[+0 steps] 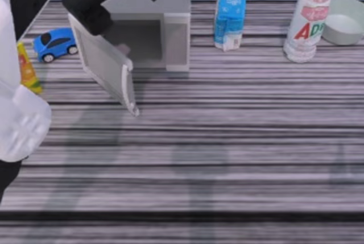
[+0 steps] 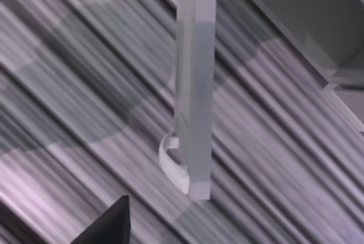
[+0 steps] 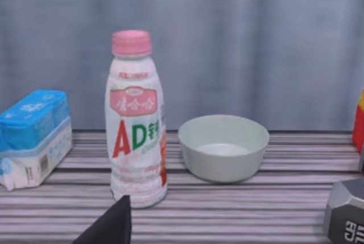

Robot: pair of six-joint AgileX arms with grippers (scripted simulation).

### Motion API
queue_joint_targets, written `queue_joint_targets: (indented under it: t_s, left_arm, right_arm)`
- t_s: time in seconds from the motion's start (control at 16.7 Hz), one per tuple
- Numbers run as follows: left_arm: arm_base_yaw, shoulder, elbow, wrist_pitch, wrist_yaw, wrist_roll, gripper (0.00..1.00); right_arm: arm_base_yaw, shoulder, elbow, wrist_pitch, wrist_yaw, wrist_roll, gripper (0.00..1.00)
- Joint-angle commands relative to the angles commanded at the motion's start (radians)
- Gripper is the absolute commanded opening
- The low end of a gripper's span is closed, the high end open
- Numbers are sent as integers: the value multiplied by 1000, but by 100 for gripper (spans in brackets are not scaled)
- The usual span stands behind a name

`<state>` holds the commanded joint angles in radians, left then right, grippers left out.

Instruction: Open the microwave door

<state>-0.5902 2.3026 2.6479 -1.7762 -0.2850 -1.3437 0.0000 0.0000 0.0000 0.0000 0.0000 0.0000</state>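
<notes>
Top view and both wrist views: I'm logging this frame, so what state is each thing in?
Light grey boxy microwave: upright, cavity exposed.
Thin grey microwave door: swung wide open, pale handle strip outward.
Pink-capped white bottle: upright, capped.
Pale grey-green bowl: upright, looks empty.
Blue and white carton: lying on its side, closed.
Blue toy car: on its wheels.
Left gripper: at the door's top edge.

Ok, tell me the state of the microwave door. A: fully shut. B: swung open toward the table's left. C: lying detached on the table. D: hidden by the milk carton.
B: the microwave door stands swung out from the microwave, its cavity showing behind.
</notes>
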Motion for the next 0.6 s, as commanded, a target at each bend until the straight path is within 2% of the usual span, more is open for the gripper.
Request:
queue_joint_targets:
  t_s: [0.3, 0.6]
  left_arm:
    - [5, 7, -70, 14, -2, 11, 100]
    - [19, -33, -215, 114, -3, 25, 100]
  right_arm:
    - [0, 0, 0, 0, 0, 0, 100]
    - [0, 0, 0, 0, 0, 0, 100]
